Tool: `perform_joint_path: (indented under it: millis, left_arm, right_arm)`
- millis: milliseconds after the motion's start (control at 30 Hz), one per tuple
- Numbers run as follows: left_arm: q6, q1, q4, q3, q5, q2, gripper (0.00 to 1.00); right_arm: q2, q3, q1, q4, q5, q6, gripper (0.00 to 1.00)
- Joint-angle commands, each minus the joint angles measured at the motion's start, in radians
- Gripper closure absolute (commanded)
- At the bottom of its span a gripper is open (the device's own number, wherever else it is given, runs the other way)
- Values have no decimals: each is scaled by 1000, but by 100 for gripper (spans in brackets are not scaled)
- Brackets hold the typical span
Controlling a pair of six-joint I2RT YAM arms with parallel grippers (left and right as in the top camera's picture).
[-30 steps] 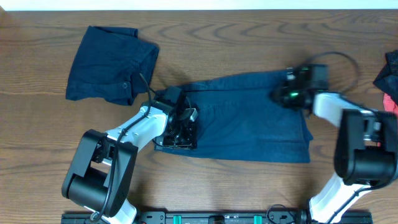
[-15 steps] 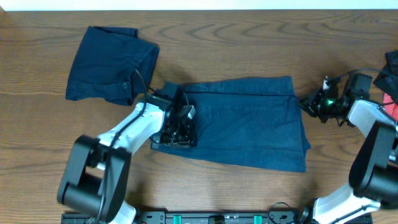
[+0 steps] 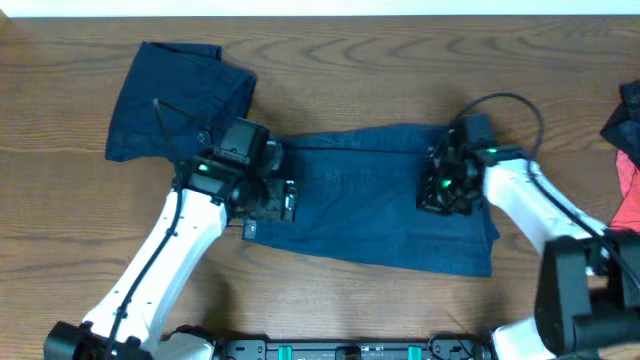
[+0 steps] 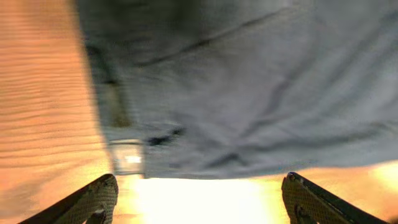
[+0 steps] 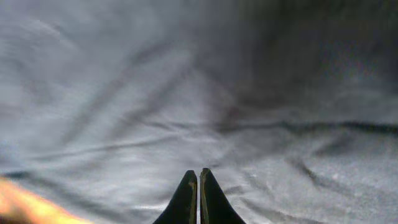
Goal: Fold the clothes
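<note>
The navy shorts are laid flat on the surface, the long axis running from just ahead of the left jaws (spread wide, empty) to beneath the right jaws, which are pressed together, gripping nothing.

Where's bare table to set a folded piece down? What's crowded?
Free: the table strip behind the spread shorts, between the folded shorts and the coral piece; the near strip in front of the spread shorts; the left edge in front of the folded shorts. Crowded: centre, with the left end effector and right end effector over the spread shorts.
</note>
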Motion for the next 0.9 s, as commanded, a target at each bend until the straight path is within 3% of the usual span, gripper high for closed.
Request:
perform_joint_path:
  millis: [0,267,367,500,700,800,867]
  left_arm:
    - [2,95,-2,-31,-17,51,13]
    - [46,274,67,-73,112,227,9]
    - [56,283,108,-87,119,303,7]
    - [112,283,195,-88,307,414,6]
    - [112,282,265,-88,404,525,7]
    - [111,277,303,-88,459,557,14]
    - [111,270,311,-88,462,564,25]
  right_arm:
    - [88,-4,18,-2,154,32,99]
    - [225,-4,-47,14,169,53,99]
    - [227,-3,-51,22,168,53,99]
    - [227,-3,-51,25,169,53,99]
    - [227,-3,-50,25,168,53,99]
    - [227,-3,-50,29,167,53,99]
    - [227,-3,-50,33,159,53,99]
